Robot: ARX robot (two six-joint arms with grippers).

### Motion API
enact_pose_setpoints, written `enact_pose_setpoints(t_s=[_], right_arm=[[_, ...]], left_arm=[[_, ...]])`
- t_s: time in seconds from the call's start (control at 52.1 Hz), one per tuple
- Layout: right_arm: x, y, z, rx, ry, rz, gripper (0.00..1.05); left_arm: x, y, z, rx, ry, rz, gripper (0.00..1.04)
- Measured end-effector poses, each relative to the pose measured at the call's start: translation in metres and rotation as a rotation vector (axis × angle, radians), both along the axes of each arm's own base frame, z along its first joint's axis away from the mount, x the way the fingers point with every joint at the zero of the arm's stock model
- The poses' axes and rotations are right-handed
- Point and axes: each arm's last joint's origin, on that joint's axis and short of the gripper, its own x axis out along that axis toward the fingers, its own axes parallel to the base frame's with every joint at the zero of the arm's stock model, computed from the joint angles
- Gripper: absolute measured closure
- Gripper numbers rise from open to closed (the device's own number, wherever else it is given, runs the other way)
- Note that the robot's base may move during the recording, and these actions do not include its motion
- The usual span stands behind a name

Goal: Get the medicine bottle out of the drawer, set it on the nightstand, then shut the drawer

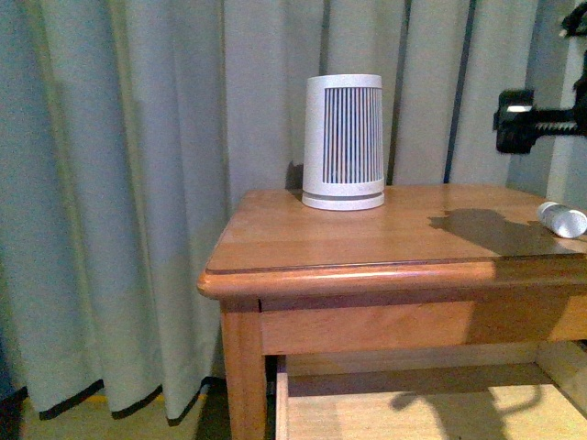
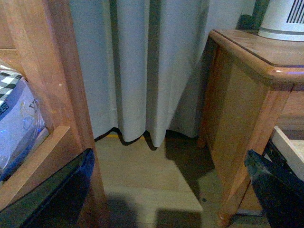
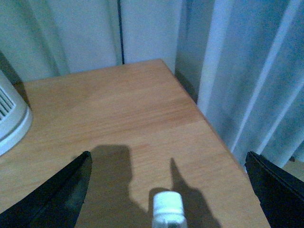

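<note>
- Your right jaws are spread wide and pinch nothing.
- The medicine bottle [image 3: 167, 206] lies on its side between their two fingers [image 3: 52, 204]. Neither finger touches it, and its cap points away from the wrist.
- It rests on the nightstand [image 1: 367, 238], near the right edge, beneath those jaws.
- The white ribbed cylinder [image 1: 344, 142] stands upright, well off to the jaws' left.
- The drawer [image 1: 413, 408] is pulled out, lower than the jaws.
- Your left jaws are also spread and hold nothing, low beside the nightstand, with the floor [image 2: 152, 175] and the grey curtain [image 2: 142, 71] ahead.
</note>
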Motion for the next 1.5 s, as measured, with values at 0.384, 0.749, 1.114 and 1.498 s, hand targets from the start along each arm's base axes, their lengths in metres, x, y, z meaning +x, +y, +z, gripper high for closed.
enact_pose_setpoints(t_s=[0.384,0.749,1.114,1.498], right_arm=[[-0.201,0.023,-0.033,0.127,0.066,0.207,0.07],[-0.253,0.041,-0.155,0.194,0.375,0.245,0.07],[-0.218,0.045,-0.193,0.174,0.420,0.228,0.07],[-0.116,0.022,-0.209,0.019,0.297,0.129,0.07]], left_arm=[[0.000,0.000,0.000,0.000,0.000,0.000,0.07],[0.000,0.000,0.000,0.000,0.000,0.000,0.07],[0.000,0.000,0.000,0.000,0.000,0.000,0.07],[0.000,0.000,0.000,0.000,0.000,0.000,0.07]])
